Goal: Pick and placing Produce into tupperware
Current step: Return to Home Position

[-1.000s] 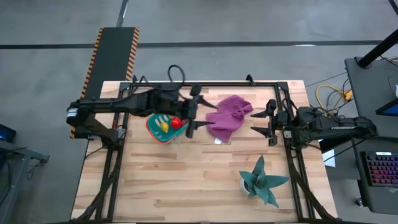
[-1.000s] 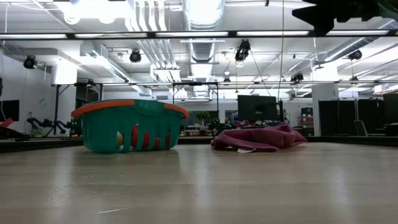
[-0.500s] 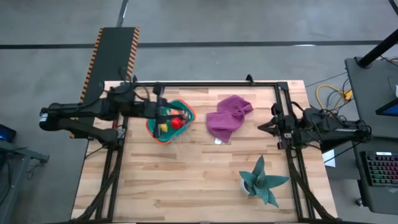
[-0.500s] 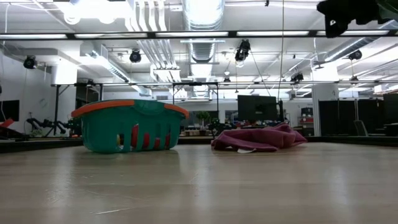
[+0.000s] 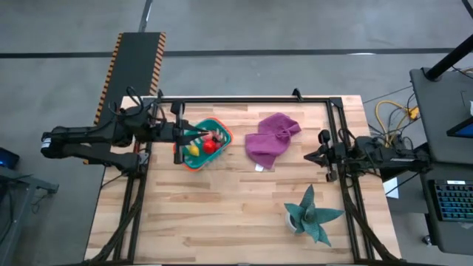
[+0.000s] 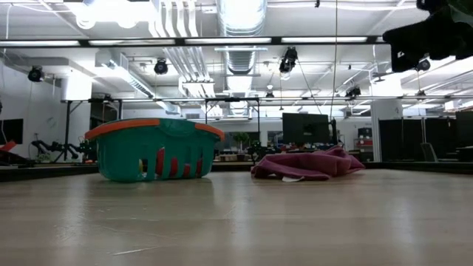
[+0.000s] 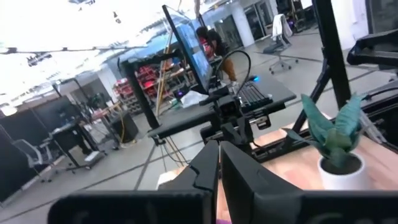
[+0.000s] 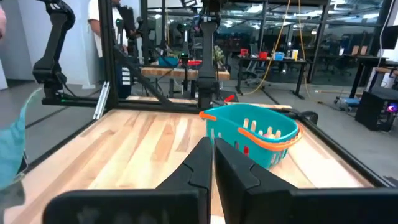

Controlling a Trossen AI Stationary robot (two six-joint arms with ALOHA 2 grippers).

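Workshop lights are glaring over a pale wooden desk (image 5: pixel 222 214). On it the tupperware (image 5: pixel 219 131) is sitting left of centre, near a purple cloth (image 5: pixel 270 140), and the produce is lying inside it: a yellow piece (image 5: pixel 194 151) and a red ball (image 5: pixel 210 146) are showing. The left gripper (image 5: pixel 194 134) is hovering at the tupperware's left side, fingers pressed together on nothing. The right gripper (image 5: pixel 314 153) is waiting at the desk's right edge, likewise clenched empty. Judgement: these toys are looking light, hard and smooth — likely prone to rolling — and are best pinched across the middle.
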